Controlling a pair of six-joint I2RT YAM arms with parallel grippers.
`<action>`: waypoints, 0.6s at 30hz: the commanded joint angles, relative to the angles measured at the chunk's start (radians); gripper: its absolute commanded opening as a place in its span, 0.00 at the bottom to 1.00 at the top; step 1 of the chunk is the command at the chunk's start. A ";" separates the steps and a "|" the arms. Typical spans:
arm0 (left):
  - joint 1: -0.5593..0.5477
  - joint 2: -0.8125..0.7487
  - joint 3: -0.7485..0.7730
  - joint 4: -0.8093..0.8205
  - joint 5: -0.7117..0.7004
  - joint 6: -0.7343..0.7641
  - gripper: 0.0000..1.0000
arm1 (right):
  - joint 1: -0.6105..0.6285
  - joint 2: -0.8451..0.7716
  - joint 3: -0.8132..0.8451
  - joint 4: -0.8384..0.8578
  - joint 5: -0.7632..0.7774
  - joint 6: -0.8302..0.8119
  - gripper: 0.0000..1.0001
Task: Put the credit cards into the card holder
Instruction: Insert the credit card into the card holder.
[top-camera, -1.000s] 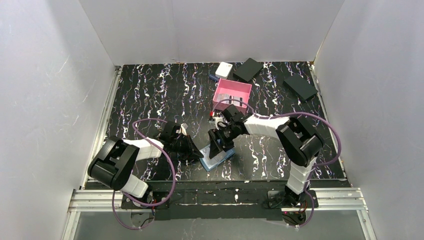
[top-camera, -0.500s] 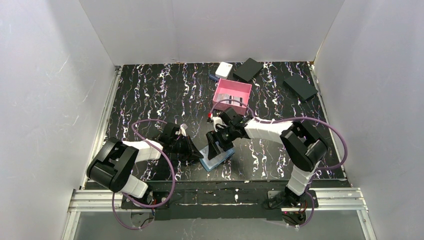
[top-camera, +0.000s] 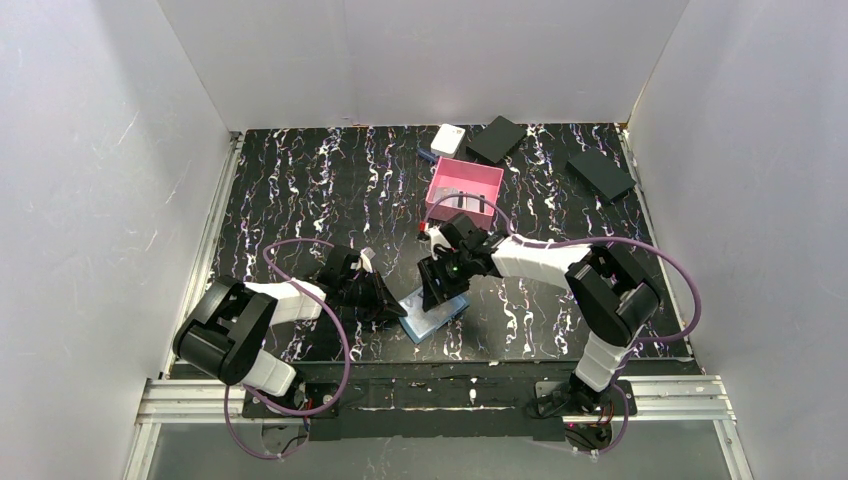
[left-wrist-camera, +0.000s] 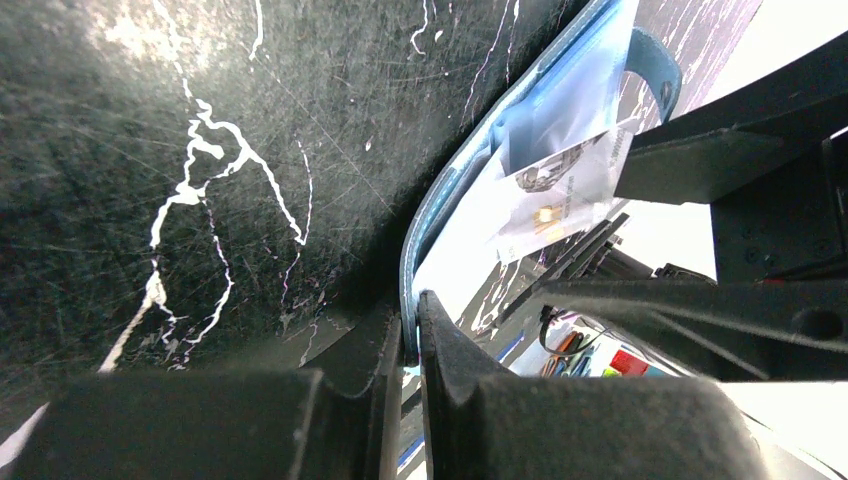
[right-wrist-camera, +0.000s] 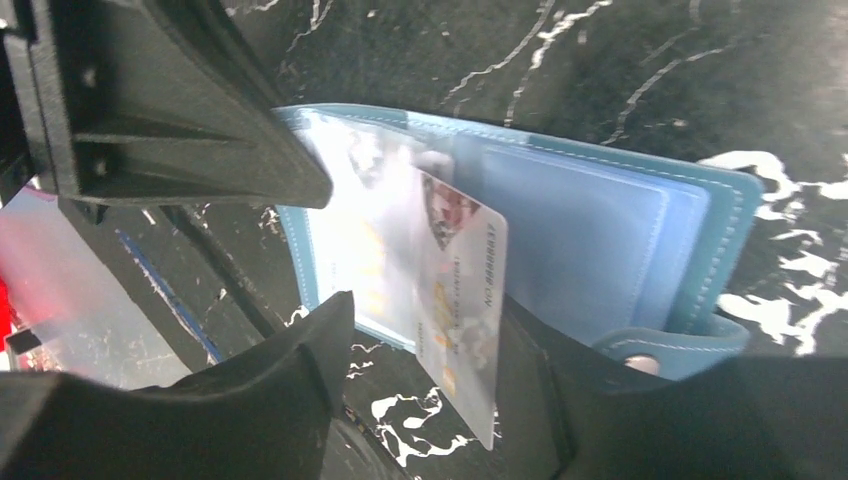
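The blue card holder (top-camera: 434, 314) lies open near the table's front middle, its lighter slotted inside (right-wrist-camera: 600, 235) facing up. My left gripper (top-camera: 393, 310) is shut on the card holder's left edge (left-wrist-camera: 412, 262), pinning the flap between its fingertips. My right gripper (top-camera: 441, 288) hovers over the open holder with its jaws apart. A pale credit card (right-wrist-camera: 463, 300) stands between them, leaning on the right finger (right-wrist-camera: 540, 360), with its far end at a holder slot. The same card (left-wrist-camera: 565, 185) shows in the left wrist view.
A pink tray (top-camera: 493, 190) with greyish cards inside sits behind the right gripper. Further back are a small white box (top-camera: 447, 138) and two flat black boxes (top-camera: 497, 138) (top-camera: 600, 173). White walls enclose the table on three sides.
The right gripper has shifted slightly over the holder and its jaws have drawn a little closer around the card. The left gripper has held still.
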 joint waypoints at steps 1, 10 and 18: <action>-0.003 0.007 -0.045 -0.149 -0.083 0.044 0.00 | -0.039 -0.035 -0.019 -0.013 0.056 -0.012 0.55; -0.003 0.005 -0.054 -0.148 -0.084 0.046 0.00 | -0.091 -0.026 -0.050 0.033 -0.053 -0.010 0.35; -0.003 0.003 -0.052 -0.150 -0.081 0.044 0.00 | -0.107 0.014 -0.094 0.135 -0.174 0.014 0.04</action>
